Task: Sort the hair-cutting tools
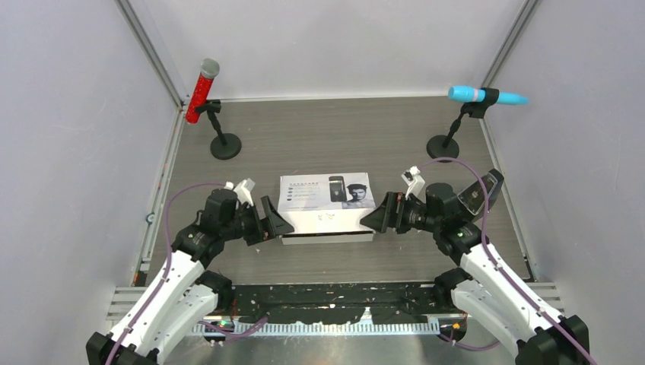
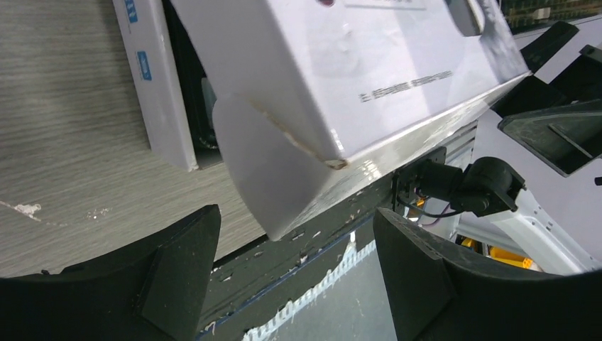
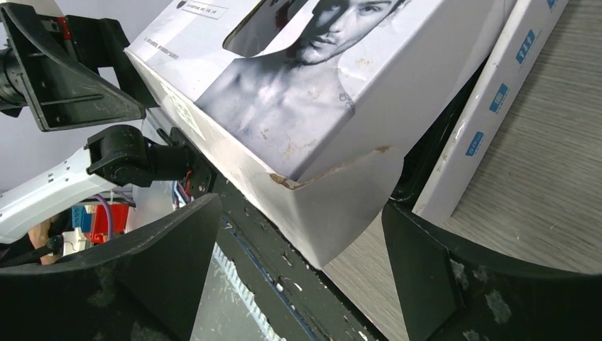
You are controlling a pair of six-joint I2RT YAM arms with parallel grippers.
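Note:
The hair-cutting tools are hidden. A white box lid printed with a man's photo sits askew over the white box base at the table's middle. My left gripper stands open at the box's left end. In the left wrist view the lid and its rounded corner flap hang just ahead of that gripper, untouched, and the base wall shows behind. My right gripper is open at the right end. The right wrist view shows the lid, the base and the gripper.
A red microphone on a black stand is at the back left. A blue microphone on its stand is at the back right. A scuffed black strip runs along the table's near edge. Grey walls close in on three sides.

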